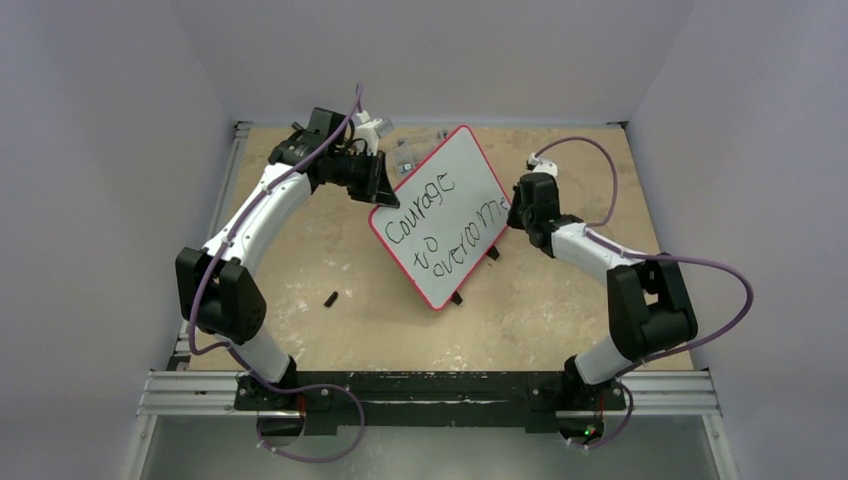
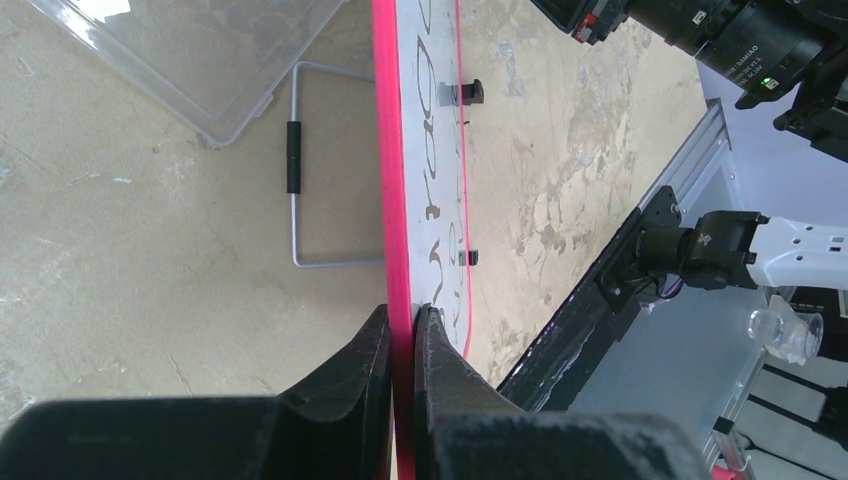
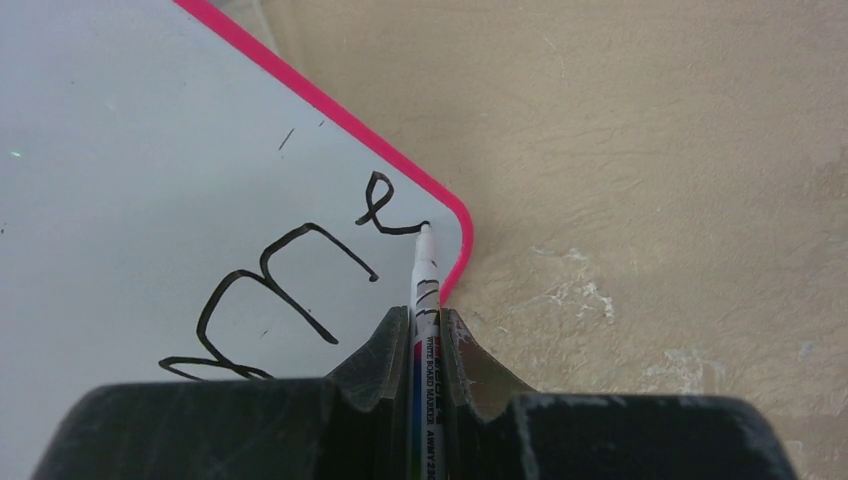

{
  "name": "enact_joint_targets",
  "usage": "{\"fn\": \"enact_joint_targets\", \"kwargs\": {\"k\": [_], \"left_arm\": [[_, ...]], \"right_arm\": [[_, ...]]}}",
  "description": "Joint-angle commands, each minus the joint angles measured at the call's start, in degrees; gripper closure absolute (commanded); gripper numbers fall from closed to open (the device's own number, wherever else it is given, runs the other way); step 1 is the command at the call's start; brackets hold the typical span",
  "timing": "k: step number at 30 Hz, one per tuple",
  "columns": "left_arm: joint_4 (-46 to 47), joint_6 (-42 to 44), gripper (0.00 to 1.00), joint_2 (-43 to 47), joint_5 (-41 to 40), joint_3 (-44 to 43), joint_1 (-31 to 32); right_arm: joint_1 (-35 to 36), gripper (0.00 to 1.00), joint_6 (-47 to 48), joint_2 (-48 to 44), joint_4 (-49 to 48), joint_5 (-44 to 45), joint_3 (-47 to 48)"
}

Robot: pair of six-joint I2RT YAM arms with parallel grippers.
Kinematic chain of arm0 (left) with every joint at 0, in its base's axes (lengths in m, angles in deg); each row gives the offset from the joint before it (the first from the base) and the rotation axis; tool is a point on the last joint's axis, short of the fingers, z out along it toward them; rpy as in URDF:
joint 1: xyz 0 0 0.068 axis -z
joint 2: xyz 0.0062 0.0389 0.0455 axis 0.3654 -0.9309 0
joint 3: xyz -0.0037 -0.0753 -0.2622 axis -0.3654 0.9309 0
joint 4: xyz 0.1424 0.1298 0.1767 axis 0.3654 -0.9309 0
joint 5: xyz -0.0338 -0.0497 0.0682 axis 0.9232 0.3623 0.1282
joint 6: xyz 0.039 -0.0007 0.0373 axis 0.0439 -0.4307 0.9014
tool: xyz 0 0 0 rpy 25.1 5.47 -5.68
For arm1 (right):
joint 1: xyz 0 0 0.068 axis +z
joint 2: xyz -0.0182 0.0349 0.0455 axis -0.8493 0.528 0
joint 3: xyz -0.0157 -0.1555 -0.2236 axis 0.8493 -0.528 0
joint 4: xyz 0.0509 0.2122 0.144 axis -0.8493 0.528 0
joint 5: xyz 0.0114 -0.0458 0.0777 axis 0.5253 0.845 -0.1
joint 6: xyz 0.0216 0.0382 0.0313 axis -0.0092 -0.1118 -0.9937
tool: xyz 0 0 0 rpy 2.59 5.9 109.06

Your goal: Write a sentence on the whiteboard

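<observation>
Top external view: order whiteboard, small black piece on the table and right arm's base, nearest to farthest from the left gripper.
1. whiteboard, edge clamped in the left gripper.
2. small black piece, toward the near edge.
3. right arm's base, near right.

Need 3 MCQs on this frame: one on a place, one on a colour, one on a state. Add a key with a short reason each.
1. Where is the tip of the white whiteboard marker?
A. on the bare table
B. on the board, by its rounded corner
C. inside a box

2. What colour is the thin frame of the flat white whiteboard?
A. blue
B. green
C. red-pink

3. What state is the left tool in?
A. shut on the whiteboard's edge
B. open above it
C. shut on the marker

Key: 1 B, the tip sits at the end of the last "e"; 2 C, the rim shows pink in every view; 3 A, it pinches the frame from both sides.
</observation>
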Motion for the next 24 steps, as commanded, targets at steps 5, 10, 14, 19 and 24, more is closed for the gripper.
{"fn": "enact_joint_targets", "kwargs": {"k": [5,10,14,19,24], "left_arm": [[1.3,4.6,1.0,1.9,-1.1,-1.2,0.1],[1.3,4.7,1.0,2.0,-1.2,-1.2,0.1],[1.2,4.6,1.0,2.1,-0.9,-1.2,0.1],[1.3,3.9,1.0,3.2,-0.5,-0.5,0.2],[1.1,2.2,1.0,3.8,-2.0,-0.2,0.9]], "right_arm": [[0.5,1.0,-0.2,2.2,-0.1,-0.4,4.6],[0.5,1.0,0.3,-0.6,1.8,0.2,5.6],[0.5,1.0,0.5,-5.3,5.2,1.9,4.7],[0.5,1.0,0.6,-13.5,8.4,4.0,2.4],[0.5,1.0,0.1,-20.3,10.9,4.3,1.2]]}}
